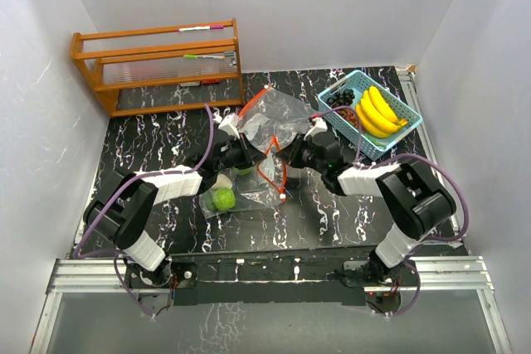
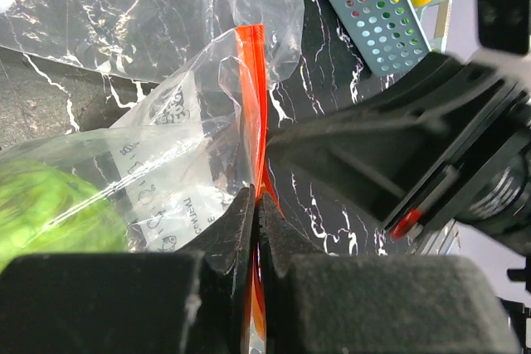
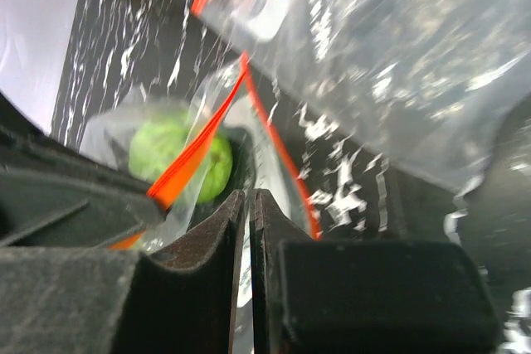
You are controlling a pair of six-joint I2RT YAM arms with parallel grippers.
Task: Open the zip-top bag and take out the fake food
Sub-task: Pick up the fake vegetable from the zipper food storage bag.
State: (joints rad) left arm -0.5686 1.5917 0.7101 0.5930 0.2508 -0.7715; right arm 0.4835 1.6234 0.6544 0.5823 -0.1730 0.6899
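A black table [image 1: 332, 213] veined with white fills the floor of a white-walled [image 1: 332, 6] enclosure. A wooden rack [image 1: 158, 64] stands at the far left. At the far right a light-blue basket [image 1: 342, 89] holds yellow bananas [image 1: 377, 109] and a dark grape cluster [image 1: 338, 99]. A clear zip-top bag [image 1: 257, 180] lies mid-table with a green fruit [image 1: 222, 198] inside it, and a second clear bag [image 1: 278, 109] lies just behind.

Both arms reach inward and meet low over the bag's mouth. The left gripper [image 2: 257, 201] is clamped on the orange zip strip [image 2: 251, 97], which rises upright from its jaws. The right gripper [image 3: 249, 201] faces it, fingers pressed together on nothing over the bag's open mouth.
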